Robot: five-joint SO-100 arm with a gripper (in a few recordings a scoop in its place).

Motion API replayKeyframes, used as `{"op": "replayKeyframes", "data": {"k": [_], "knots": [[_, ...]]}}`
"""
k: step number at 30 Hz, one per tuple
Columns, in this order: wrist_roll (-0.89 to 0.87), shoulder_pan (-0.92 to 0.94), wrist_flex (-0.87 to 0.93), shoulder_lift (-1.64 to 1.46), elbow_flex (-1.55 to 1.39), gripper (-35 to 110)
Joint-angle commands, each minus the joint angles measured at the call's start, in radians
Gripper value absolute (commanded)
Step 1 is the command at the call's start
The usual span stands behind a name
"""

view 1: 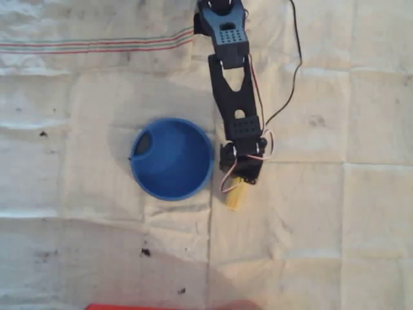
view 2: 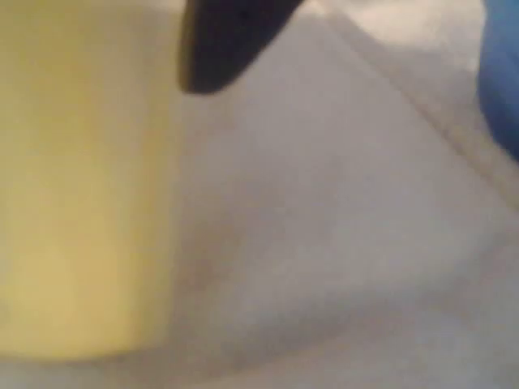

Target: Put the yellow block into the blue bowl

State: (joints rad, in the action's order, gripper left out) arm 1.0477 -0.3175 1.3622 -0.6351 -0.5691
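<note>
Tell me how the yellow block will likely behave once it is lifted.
The yellow block looks like a straight, flat-sided bar, so it is probably stiff and unlikely to roll. It seems small beside the blue bowl, so likely light. In the wrist view its face looks smooth, so it might slip in the pincer.

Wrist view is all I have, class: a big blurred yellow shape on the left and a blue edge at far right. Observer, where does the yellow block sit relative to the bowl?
Observer: In the overhead view, the yellow block lies on the cloth just right of the blue bowl, outside its rim.
Operator: Is anything in the bowl?
Observer: No block is inside; it shows a dark oval mark near its upper-left inner rim.
Operator: Where is the gripper?
Observer: The gripper sits over the block's upper end; whether its jaws are closed cannot be told.
</note>
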Motion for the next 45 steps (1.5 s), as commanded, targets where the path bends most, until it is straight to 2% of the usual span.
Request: {"op": "replayKeyframes", "data": {"k": [1,11,21,37,45], "knots": [[0.003,-0.006,-0.049,-0.048,0.075,1],[-0.002,0.008,-0.067,-0.227,0.080,0],[-0.002,0.017,0.015,-0.356,0.092,0],[0.012,0.281,0.055,-0.370,0.092,0],[0.011,0.345,0.100,-0.445,0.080,0]]}}
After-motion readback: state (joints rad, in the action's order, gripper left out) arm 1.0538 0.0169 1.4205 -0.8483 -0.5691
